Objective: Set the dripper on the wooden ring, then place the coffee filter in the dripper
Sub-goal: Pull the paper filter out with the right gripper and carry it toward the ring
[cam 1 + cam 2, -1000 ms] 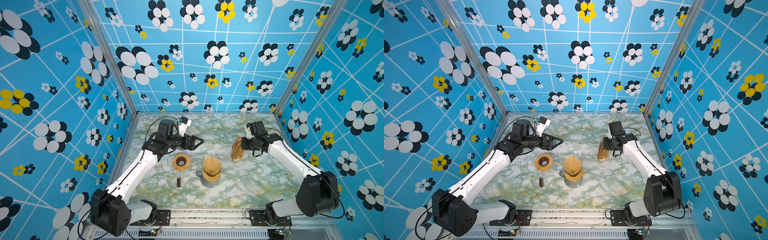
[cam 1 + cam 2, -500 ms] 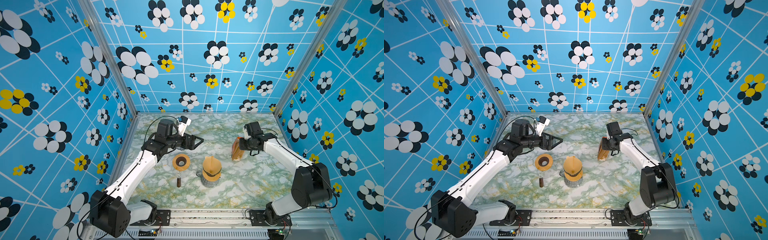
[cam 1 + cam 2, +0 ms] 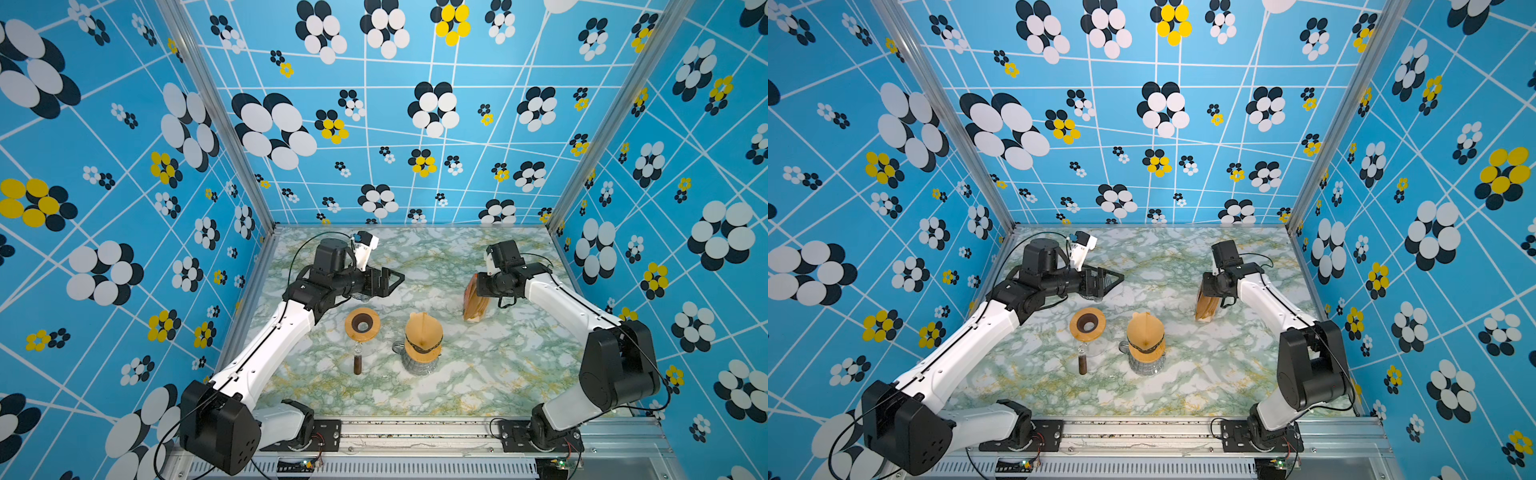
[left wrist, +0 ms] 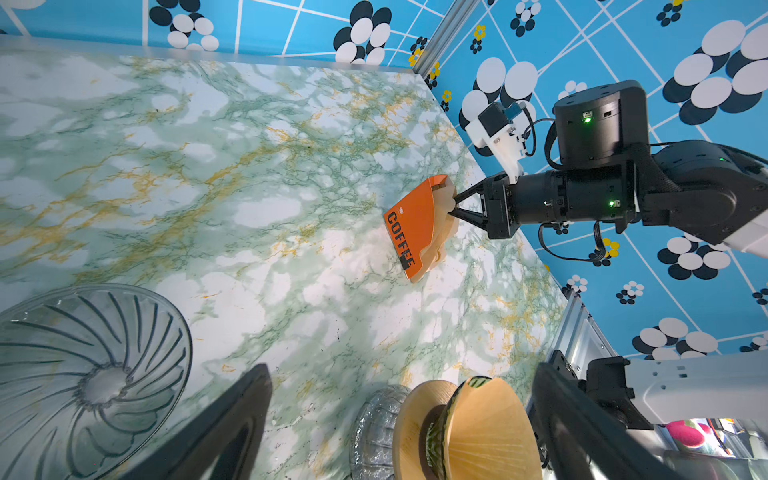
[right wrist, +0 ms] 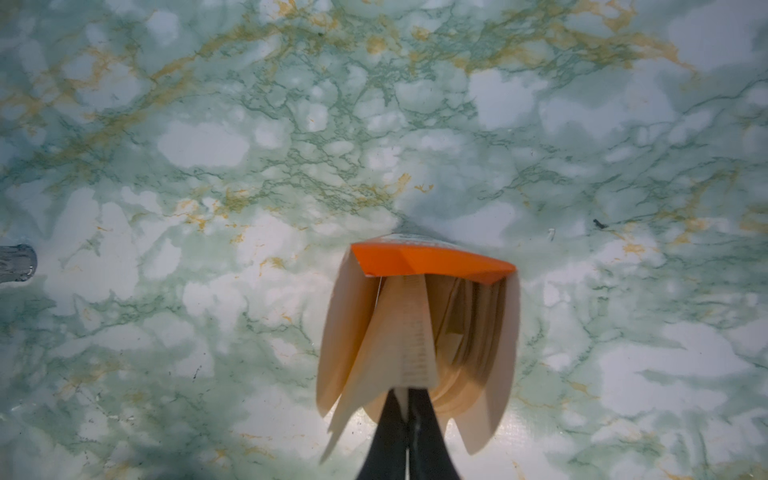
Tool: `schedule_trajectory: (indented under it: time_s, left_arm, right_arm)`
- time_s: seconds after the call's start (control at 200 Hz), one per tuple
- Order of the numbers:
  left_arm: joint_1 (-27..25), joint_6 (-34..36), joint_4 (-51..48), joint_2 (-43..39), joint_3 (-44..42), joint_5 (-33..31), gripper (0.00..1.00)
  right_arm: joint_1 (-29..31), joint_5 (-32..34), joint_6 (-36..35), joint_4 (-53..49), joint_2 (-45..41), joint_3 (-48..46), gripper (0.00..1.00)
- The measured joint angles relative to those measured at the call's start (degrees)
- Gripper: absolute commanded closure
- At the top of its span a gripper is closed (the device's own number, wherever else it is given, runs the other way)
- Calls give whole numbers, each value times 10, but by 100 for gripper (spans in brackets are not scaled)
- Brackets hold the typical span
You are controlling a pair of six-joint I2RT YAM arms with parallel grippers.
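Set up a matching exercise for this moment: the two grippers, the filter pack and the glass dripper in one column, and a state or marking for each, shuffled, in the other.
Column one:
1. left gripper
2. right gripper
3. orange filter pack
4. glass dripper

Column two:
A. clear, ribbed, nothing inside
B. shut on the edge of a coffee filter
C. printed with the word COFFEE
D. open, holding nothing

Pairs: 1-D, 2-B, 3-C, 4-A.
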Motion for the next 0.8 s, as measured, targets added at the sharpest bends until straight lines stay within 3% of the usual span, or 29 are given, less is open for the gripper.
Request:
schedule_trajectory:
  time_s: [0.5,0.8]
  left_arm:
    - [-6,26,-4,-31,-3,-11,1]
    - [-7,15,-22,-113,-33,-46,1]
  right_arm:
    - [2,-18,0,-66,-94,41,96]
    - [60,-43,0,-94,-113,143,95]
